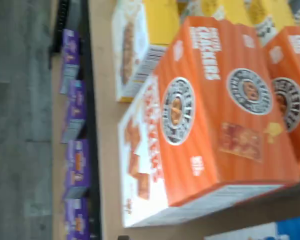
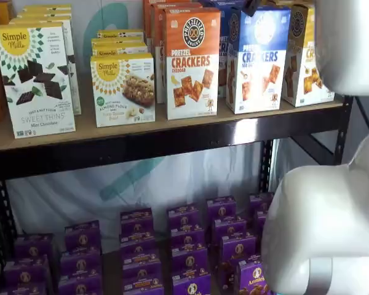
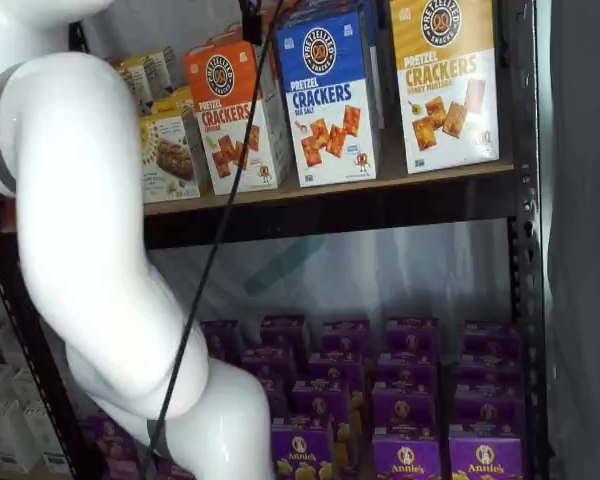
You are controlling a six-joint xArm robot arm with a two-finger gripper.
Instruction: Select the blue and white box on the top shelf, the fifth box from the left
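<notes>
Gripper fingers (image 3: 250, 15) hang above the blue and white box (image 3: 327, 100); jaw state, can't tell.

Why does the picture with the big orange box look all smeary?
The wrist view is motion-blurred and turned sideways, so the orange box has smeared letters. Both shelf views are sharp: the blue and white box reads clearly. In a shelf view the white arm looms close and soft-edged.

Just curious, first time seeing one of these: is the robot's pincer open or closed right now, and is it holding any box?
Pincer: cannot be told; only a dark tip shows at a shelf view's top edge, above the blue and white box, with nothing visibly held.
</notes>
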